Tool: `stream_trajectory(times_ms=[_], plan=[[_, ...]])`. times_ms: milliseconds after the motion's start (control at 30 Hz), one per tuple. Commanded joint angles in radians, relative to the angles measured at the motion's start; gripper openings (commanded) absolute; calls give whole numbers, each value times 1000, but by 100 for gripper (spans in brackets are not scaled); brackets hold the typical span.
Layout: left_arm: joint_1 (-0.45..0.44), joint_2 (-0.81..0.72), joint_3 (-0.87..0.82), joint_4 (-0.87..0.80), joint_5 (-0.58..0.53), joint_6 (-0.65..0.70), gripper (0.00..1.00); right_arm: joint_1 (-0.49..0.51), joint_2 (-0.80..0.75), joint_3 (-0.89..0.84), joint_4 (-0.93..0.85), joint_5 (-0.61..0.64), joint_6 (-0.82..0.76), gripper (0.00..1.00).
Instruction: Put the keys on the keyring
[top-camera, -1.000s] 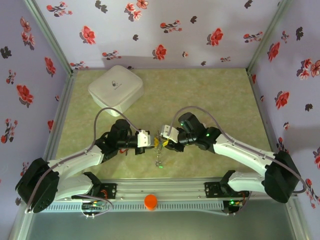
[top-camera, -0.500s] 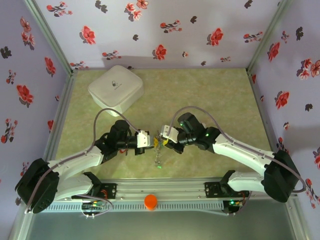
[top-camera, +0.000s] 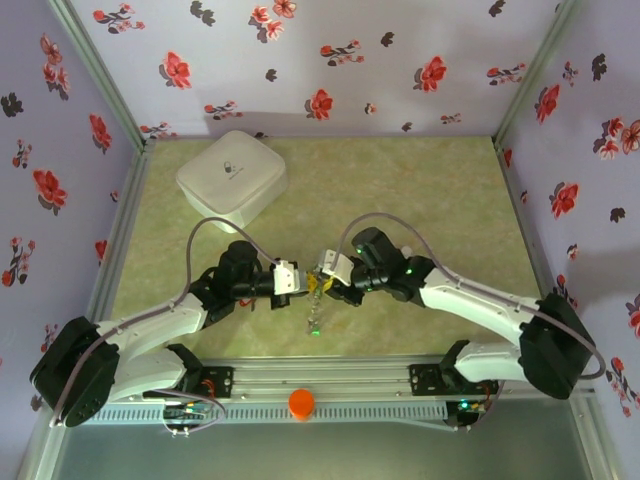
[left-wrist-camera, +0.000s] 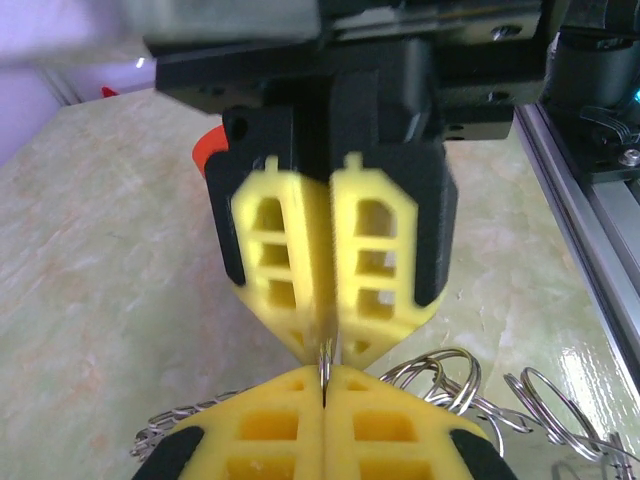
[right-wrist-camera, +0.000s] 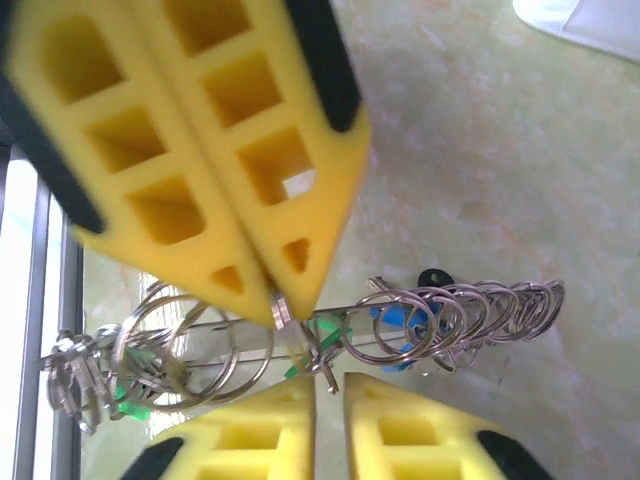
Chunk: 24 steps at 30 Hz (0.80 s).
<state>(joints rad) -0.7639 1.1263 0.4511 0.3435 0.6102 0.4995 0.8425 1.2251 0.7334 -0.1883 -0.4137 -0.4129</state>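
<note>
Pinching one thin wire ring (left-wrist-camera: 325, 352) with left fingers (left-wrist-camera: 270, 430) pressed tight, right fingers (left-wrist-camera: 275, 250) slightly open. Holding keyring (top-camera: 316, 305) and keys (right-wrist-camera: 392, 322) up over the counter (top-camera: 430, 190). Could slip and drop if tugged apart.

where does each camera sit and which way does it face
left wrist: on the left arm, looking along its own left fingers at the right fingers, base rail behind.
right wrist: on the right arm, looking past its own fingers at the left fingers and table.
top external: above and behind the bases, looking down on the table; both arms show.
shared: both wrist views catch the metal rings between the meeting fingertips.
</note>
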Motion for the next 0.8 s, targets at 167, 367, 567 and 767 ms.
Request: stream_trajectory(times_ms=[167,367,567,767], plan=[[-6,2,-2,75,22,-21,0,-6,-101,-47,80,-59,7,23],[-6,3,-6,90,20,-32,0,0,-56,-29,107,-36,3,22],[-6,0,-8,88,20,-33,0,4,-11,-12,113,-16,2,18],[-7,-6,-14,92,16,-35,0,5,-15,-22,163,-33,37,8]])
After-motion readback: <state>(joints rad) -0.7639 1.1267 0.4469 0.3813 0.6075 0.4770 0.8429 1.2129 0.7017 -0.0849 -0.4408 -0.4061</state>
